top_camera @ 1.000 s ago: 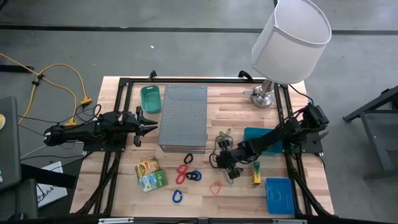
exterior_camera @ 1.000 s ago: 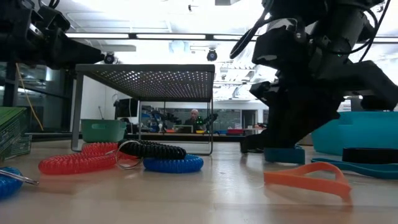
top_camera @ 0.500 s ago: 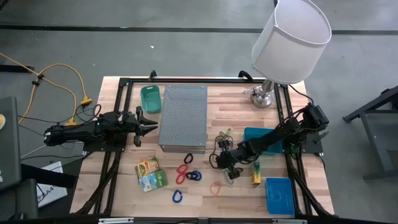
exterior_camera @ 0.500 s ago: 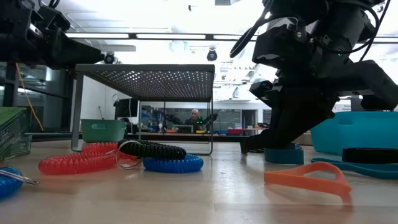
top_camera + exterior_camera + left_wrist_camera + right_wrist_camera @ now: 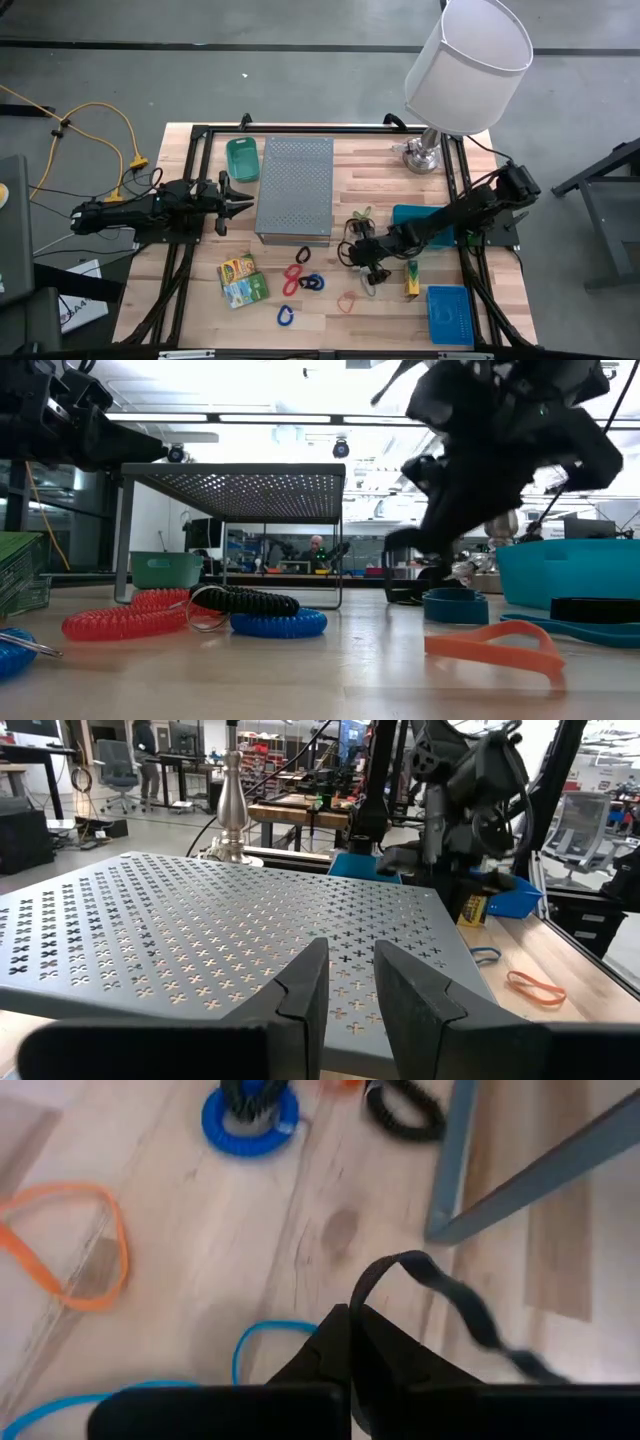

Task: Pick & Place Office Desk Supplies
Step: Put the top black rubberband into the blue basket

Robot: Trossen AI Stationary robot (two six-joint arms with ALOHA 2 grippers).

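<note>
The right hand [image 5: 348,1342] is pinched shut on a dark rubber band [image 5: 440,1295], holding it just above the desk [image 5: 380,310] near the grey perforated stand [image 5: 295,185]. The left hand [image 5: 243,203] waits beside that stand, fingers narrowly parted, holding nothing. Most of the work looks undone: coil loops [image 5: 310,283], an orange band [image 5: 347,302] and the printed packets [image 5: 241,280] lie loose on the desk
</note>
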